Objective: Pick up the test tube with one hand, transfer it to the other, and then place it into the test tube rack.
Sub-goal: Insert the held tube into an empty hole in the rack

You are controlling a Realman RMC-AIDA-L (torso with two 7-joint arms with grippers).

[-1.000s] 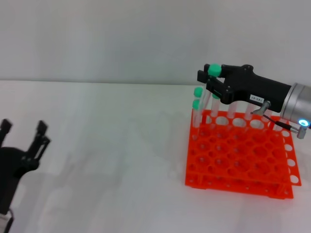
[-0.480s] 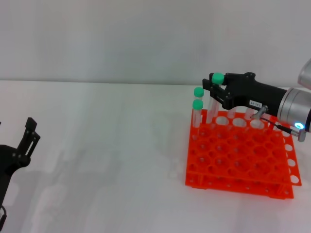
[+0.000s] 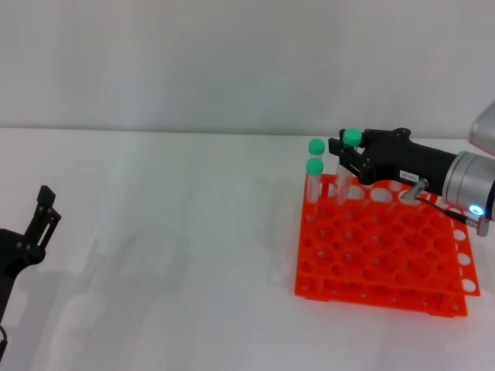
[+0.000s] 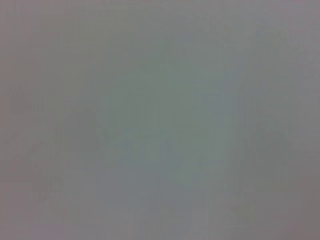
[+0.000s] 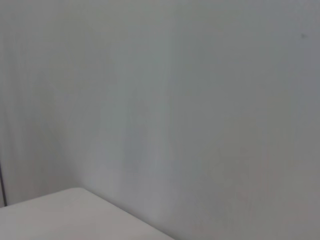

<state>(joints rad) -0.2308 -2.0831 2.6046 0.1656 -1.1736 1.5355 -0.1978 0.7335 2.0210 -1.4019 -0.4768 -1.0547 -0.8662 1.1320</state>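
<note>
The head view is evenly and softly lit, with no single source to be made out. Faint grey shadows are cast on the white matte tabletop (image 3: 193,255) beside the bright orange plastic grid rack (image 3: 383,247), whose colour appears saturated. Slight softness is seen throughout. The left wrist view is filled by a featureless, unfocused grey-green field. The right wrist view is pale and low in contrast.

My right gripper (image 3: 346,157) holds the green-capped test tube (image 3: 349,154) upright, its base entering the orange test tube rack's (image 3: 380,247) back row.
</note>
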